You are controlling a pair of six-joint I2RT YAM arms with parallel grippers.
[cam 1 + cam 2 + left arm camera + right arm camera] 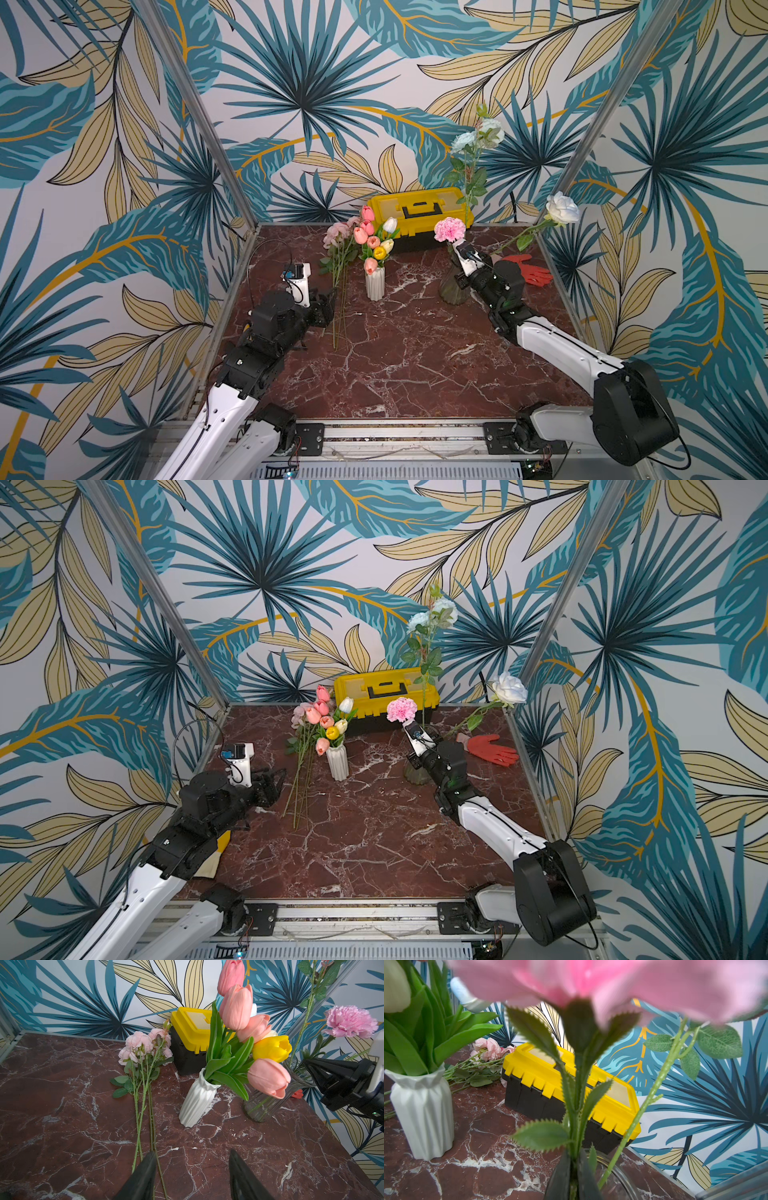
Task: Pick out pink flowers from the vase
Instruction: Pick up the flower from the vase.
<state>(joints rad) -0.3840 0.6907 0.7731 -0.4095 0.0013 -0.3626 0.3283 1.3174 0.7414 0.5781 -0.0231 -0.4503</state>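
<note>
A frilly pink carnation stands in the ribbed glass vase at the right. My right gripper is shut on its green stem just above the vase's rim. A white rose and pale blue flowers share that vase. Pale pink roses lie on the marble table, their stems running past one finger of my left gripper, which is open and holds nothing. Pink tulips stand with yellow and white ones in the white vase.
A yellow and black toolbox sits against the back wall. A red glove lies at the back right behind the glass vase. Metal frame posts rise at the table's back corners.
</note>
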